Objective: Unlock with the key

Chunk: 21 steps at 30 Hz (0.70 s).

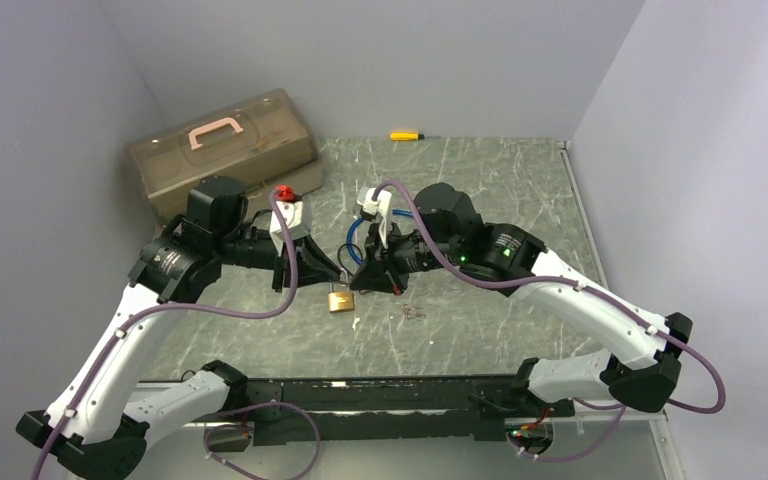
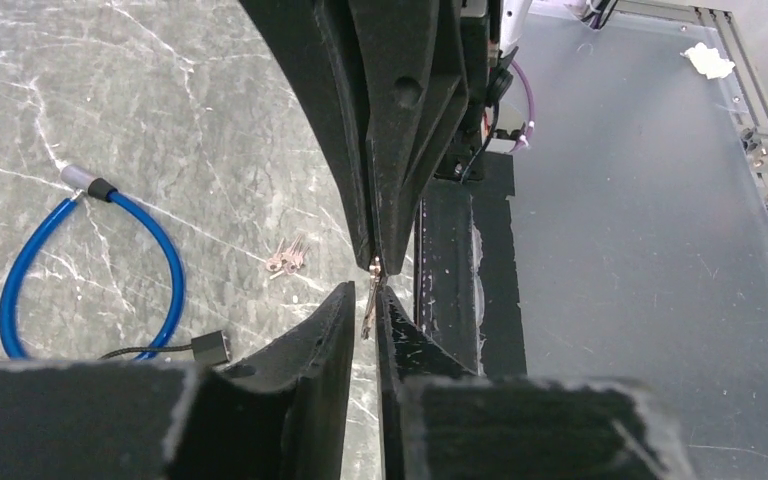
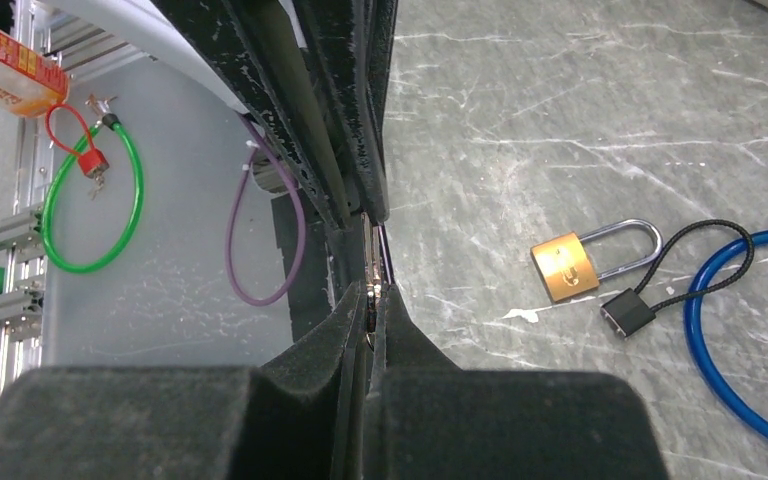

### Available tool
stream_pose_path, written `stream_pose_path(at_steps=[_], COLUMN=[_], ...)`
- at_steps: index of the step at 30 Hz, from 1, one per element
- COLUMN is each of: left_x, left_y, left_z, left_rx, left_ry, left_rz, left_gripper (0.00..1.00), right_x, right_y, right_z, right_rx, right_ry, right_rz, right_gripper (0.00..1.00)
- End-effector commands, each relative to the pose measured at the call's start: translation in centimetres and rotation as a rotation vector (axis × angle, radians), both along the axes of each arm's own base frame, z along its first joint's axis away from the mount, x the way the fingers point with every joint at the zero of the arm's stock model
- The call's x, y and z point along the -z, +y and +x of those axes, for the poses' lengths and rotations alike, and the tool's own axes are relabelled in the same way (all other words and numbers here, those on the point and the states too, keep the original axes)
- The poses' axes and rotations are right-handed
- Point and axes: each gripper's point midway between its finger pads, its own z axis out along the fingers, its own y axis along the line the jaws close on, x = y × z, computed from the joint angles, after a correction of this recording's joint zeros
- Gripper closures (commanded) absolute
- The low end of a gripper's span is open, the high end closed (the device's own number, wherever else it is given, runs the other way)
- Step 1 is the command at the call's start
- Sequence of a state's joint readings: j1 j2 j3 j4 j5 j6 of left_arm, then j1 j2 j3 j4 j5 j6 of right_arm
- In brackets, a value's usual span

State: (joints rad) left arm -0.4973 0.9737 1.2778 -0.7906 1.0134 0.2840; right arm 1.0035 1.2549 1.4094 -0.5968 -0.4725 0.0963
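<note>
Right wrist: key [image 3: 371,255] clenched in right pincer [image 3: 368,300], left pincer [image 2: 365,297] narrowly parted; padlock [image 3: 564,267] marking illegible.

The right claw [image 3: 370,305] is closed on a small key [image 3: 371,260]. The left claw [image 3: 368,212] meets the key from the side. On the marble worktop [image 3: 580,120], to the right, lie a brass padlock [image 3: 564,266] and a blue cable [image 3: 693,330].
</note>
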Motion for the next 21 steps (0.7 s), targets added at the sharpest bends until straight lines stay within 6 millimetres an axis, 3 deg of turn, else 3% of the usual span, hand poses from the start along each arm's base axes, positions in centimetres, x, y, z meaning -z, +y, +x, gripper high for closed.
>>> stream_pose_path(at_steps=[1, 5, 10, 12, 15, 21], left_x=[-1.7, -1.49, -1.14, -1.07, -1.04, -1.19], left_y=[-0.04, -0.01, 0.23, 0.32, 0.33, 0.31], left_z=[-0.02, -0.45, -0.67, -0.65, -0.45, -0.44], left_rx=[0.004, 0.018, 0.013, 0.006, -0.006, -0.004], left_ry=[-0.059, -0.042, -0.031, -0.031, -0.035, -0.044], left_rz=[-0.027, -0.027, -0.013, -0.009, -0.007, -0.01], left_gripper=[0.85, 0.84, 0.55, 0.49, 0.49, 0.62], right_x=[-2.41, -2.65, -2.63, -2.66, -2.83, -3.12], right_y=[0.57, 0.64, 0.63, 0.65, 0.66, 0.85], right_z=[0.32, 0.45, 0.52, 0.45, 0.48, 0.69], right_rx=[-0.006, -0.002, 0.0, -0.002, -0.002, 0.0], right_ry=[-0.054, -0.059, -0.062, -0.063, -0.063, -0.072], right_rz=[0.058, 0.065, 0.059, 0.058, 0.06, 0.062], right_gripper=[1.0, 1.0, 1.0, 1.0, 1.0, 1.0])
